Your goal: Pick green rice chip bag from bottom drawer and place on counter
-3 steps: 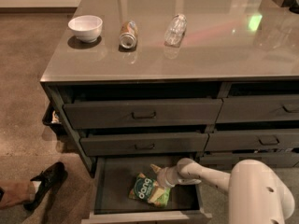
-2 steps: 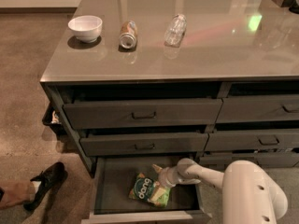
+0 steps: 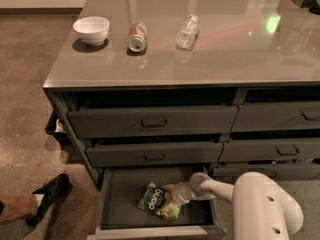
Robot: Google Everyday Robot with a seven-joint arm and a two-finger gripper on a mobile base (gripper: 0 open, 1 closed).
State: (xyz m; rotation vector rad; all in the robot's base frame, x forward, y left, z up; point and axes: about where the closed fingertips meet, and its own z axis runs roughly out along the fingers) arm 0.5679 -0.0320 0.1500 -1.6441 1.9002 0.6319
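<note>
Over the last second almost nothing had shifted in the bottom drawer [image 3: 120, 199], which stood pulled out with its dark floor showing. The green rice chip bag [image 3: 156, 200] lay in the same spot, flat near the middle with its "dang" logo up. Just right of it, the gripper [image 3: 176, 198] was pressed against the bag's right edge. It was still closing on the bag, its tip lost against the crinkled foil. The gripper had lowered, and the white arm [image 3: 265, 206] behind it had moved, its bulky shell edging slightly leftward. That read as the grasp closing rather than the lift beginning. The task therefore seemed to be at the pick itself, with the raise and the carry to the counter [image 3: 225, 54] not yet started. Above, the two drawers with bar handles [image 3: 152, 123] sat slightly ajar. On the glossy counter a white bowl [image 3: 91, 29], a crushed can [image 3: 137, 36] and a clear plastic bottle [image 3: 187, 31] lay in a row along the far left. A green glow [image 3: 272, 24] was reflected further right, and a broad bare stretch remained nearer the front edge — probably room enough for the bag. The floor [image 3: 30, 84] was mottled brown, and a black shoe [image 3: 50, 196] rested on it at the lower left, beside the cabinet.
</note>
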